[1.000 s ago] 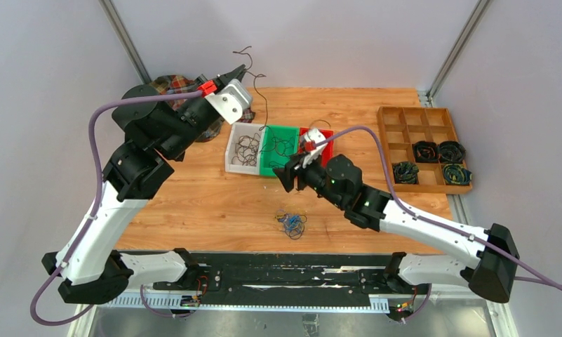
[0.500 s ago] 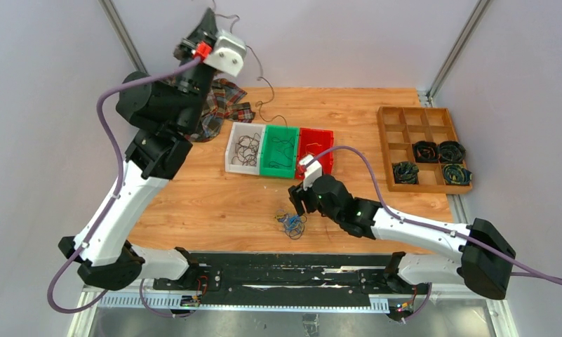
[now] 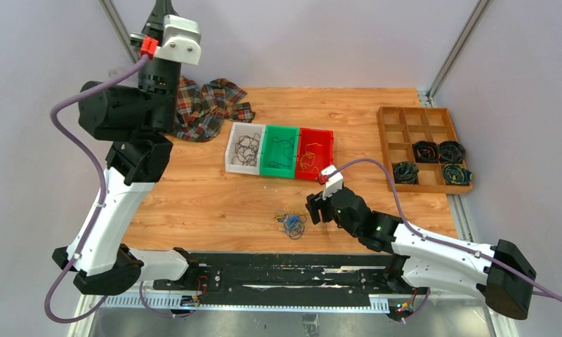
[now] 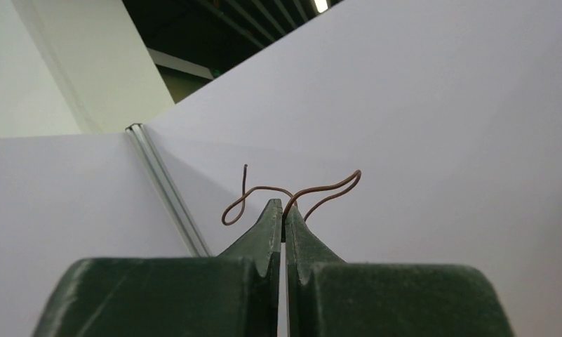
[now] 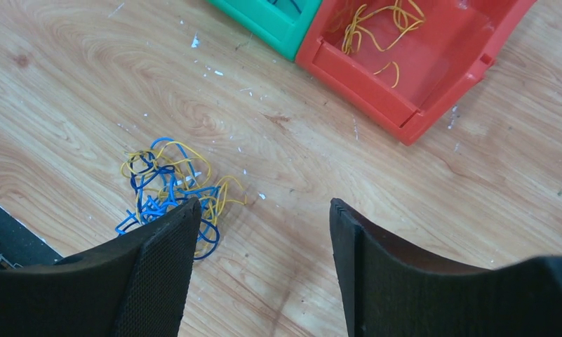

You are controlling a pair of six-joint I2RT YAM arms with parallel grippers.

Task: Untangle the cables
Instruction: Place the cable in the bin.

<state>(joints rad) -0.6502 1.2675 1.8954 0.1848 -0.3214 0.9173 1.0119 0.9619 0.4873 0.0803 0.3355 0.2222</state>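
The left fingers (image 4: 267,235) are pinched shut on one thin brown wire (image 4: 244,179), held high at the far left. The right fingers (image 5: 158,274) gape open and empty, low over the surface (image 5: 299,161), just right of the cables (image 5: 169,189). Loose strands lie in the white bin (image 3: 241,169), green bin (image 5: 264,21) and red bin (image 5: 376,95), so I'd say it's well along. What's left is a small, snarled blue-and-yellow knot near the front edge.
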